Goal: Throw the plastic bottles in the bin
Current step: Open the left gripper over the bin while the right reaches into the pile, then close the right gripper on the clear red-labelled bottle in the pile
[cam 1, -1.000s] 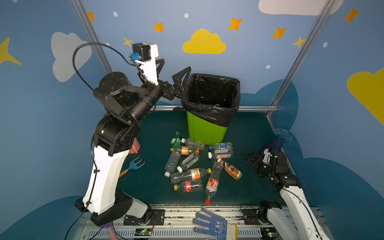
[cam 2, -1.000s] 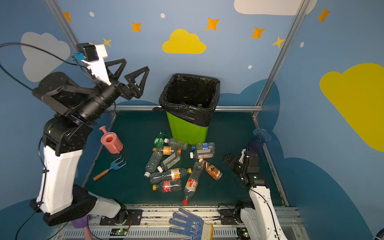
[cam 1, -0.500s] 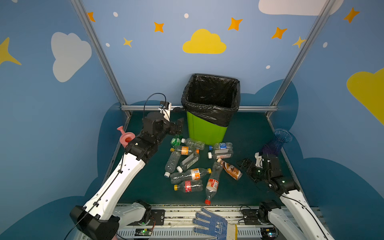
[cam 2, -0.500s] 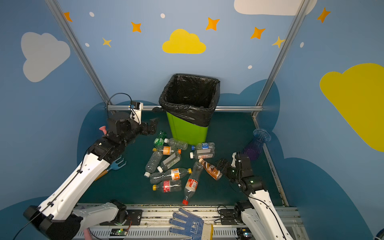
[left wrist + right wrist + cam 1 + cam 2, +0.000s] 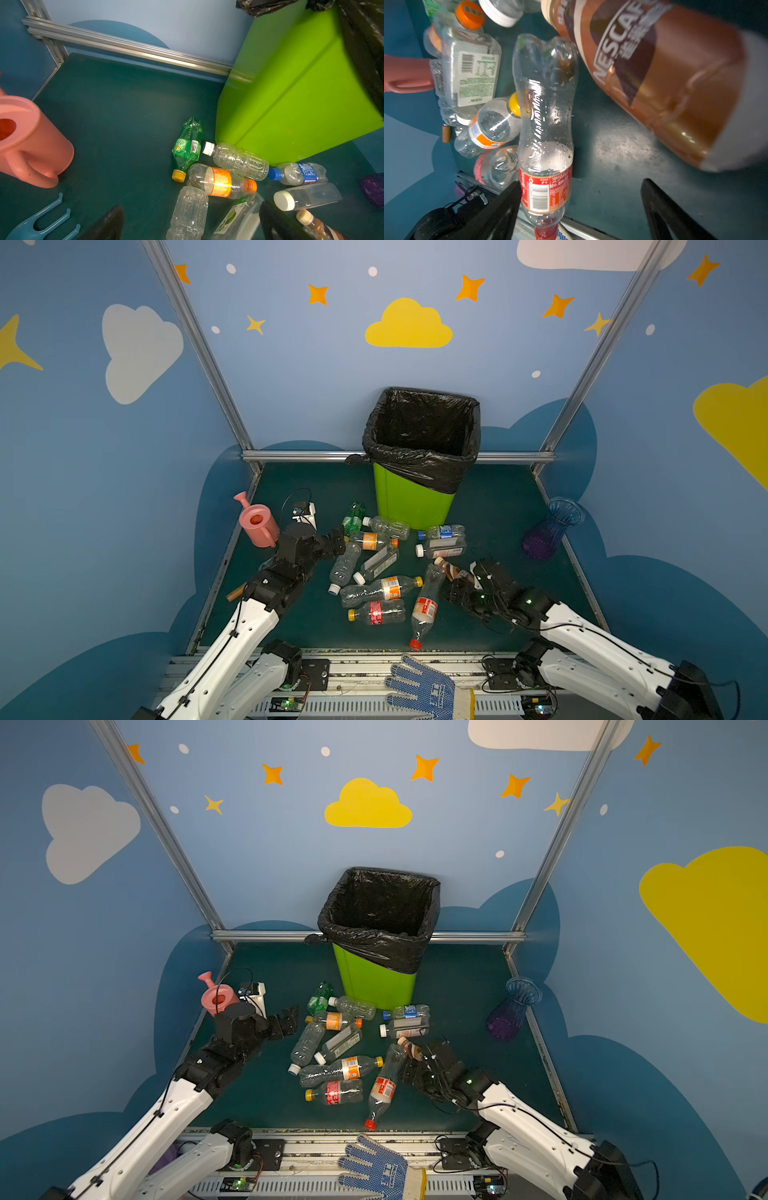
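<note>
**Blue walls, green counter, bottles heaped by the bin**

Blue walls with stars and clouds stand around the dark green counter (image 5: 498, 506). In both top views I see the bin (image 5: 411, 506) (image 5: 374, 982) standing at the back, bright green with a black bag over its rim. The plastic bottles (image 5: 388, 588) lie in a heap on the counter right in front of it. A pink watering can (image 5: 257, 524) stands left of the heap. A blue and purple vase (image 5: 552, 526) stands well off to the right. My left end effector (image 5: 338, 541) is low at the left edge of the heap. My right end effector (image 5: 459, 591) is at the right edge, near a brown bottle (image 5: 453, 571).

From the left wrist view, the left end effector (image 5: 191, 206) is spread wide and grips nothing. A clear bottle (image 5: 189, 212) shows in the gap, not touched. A green bottle (image 5: 188, 145) lies near the foot of the bin (image 5: 291, 104).

From the right wrist view, the right end effector (image 5: 581, 182) is spread too, with nothing in its grip. The brown bottle (image 5: 664, 83) looks big, close and blurry. A red-label bottle (image 5: 546, 124) lies just beside one finger.
</note>
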`<state>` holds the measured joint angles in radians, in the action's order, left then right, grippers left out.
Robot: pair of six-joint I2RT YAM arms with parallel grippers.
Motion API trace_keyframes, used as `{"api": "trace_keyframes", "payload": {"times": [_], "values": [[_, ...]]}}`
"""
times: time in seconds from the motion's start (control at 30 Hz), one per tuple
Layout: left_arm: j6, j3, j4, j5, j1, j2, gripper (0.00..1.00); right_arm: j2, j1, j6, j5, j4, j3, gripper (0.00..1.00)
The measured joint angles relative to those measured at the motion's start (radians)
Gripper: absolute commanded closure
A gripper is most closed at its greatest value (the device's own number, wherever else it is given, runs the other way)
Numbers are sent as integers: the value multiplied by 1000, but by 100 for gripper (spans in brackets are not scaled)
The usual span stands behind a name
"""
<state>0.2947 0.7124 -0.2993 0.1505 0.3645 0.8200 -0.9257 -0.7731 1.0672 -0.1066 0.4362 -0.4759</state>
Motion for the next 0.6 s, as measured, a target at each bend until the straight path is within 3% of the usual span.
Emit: {"api": "trace_keyframes", "payload": {"times": [0.23, 0.6], "values": [[47, -70, -12, 22, -3, -108, 0, -185, -90, 33, 17, -144, -35, 10], [119, -162, -50, 20, -5, -204, 0, -327, -118, 37, 12, -235, -82, 9]]}}
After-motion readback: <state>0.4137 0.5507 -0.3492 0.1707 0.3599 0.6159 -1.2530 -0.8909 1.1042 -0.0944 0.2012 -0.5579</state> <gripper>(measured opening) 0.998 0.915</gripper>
